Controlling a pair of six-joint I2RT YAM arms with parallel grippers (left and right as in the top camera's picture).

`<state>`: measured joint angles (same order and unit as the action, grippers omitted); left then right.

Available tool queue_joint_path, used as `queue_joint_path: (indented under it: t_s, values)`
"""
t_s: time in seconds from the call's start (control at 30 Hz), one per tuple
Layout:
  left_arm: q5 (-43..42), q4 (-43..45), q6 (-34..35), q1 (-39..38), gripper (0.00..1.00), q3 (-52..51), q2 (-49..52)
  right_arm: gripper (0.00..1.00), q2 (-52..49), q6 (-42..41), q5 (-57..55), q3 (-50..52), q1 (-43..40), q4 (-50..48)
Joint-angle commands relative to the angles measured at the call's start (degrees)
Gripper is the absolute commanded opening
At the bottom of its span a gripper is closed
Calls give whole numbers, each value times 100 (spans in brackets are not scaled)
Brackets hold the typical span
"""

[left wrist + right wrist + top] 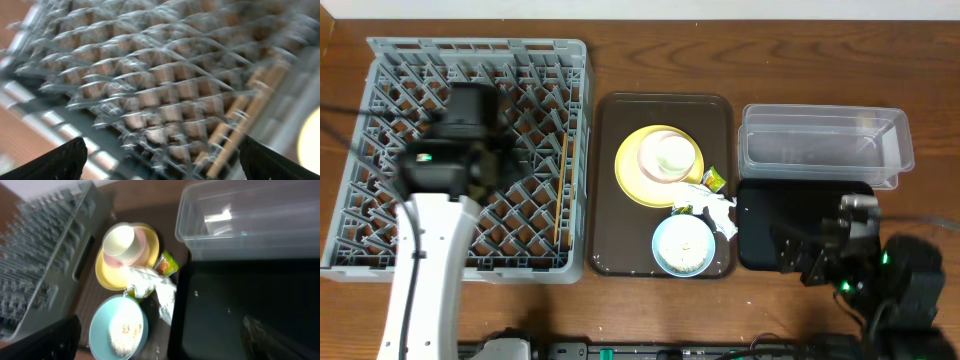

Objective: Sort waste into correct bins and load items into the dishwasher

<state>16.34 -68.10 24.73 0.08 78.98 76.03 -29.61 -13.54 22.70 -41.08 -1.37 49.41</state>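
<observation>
The grey dishwasher rack (380, 230) fills the left, with wooden chopsticks (562, 185) lying along its right side. My left gripper (472, 112) hovers over the rack, open and empty. Its wrist view is blurred, showing the rack's pegs (150, 85) and the chopsticks (250, 110). A yellow plate (632, 170) carries a cream cup (672, 155). Beside them lie the yellow-green wrapper (714, 180), the white napkin (712, 207) and a light-blue bowl (683, 245) with rice scraps (122, 330). My right gripper (810, 250) is open above the black tray (770, 215).
A dark-brown serving tray (610, 240) holds the plate, bowl and waste. The clear tub (825, 145) sits behind the black tray (235, 305) at the right. In the right wrist view the tub (250, 220) is at the top right and the rack (45, 255) at the left.
</observation>
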Motion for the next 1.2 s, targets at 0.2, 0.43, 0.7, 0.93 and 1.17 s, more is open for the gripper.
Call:
queue_joint_path:
  t_s: [0.2,0.43,0.7,0.93,1.17]
  values:
    - [-74,-413,372,2450,99,2,-17,99,-1902,516,2105,-901,96,92]
    - [-332,-413,367,3213,99,2,-17,83,-2376,173,48,-907,1464,229]
    - [-328,-413,367,3233,99,0,-17,9,-3206,-907,-2103,-907,3543,122]
    - [-328,-413,367,3233,99,0,-15,25,-4116,-979,-2256,-907,4743,-651]
    - [-328,-413,367,3233,99,2,-15,29,-4859,-890,-2337,-907,5746,-1384]
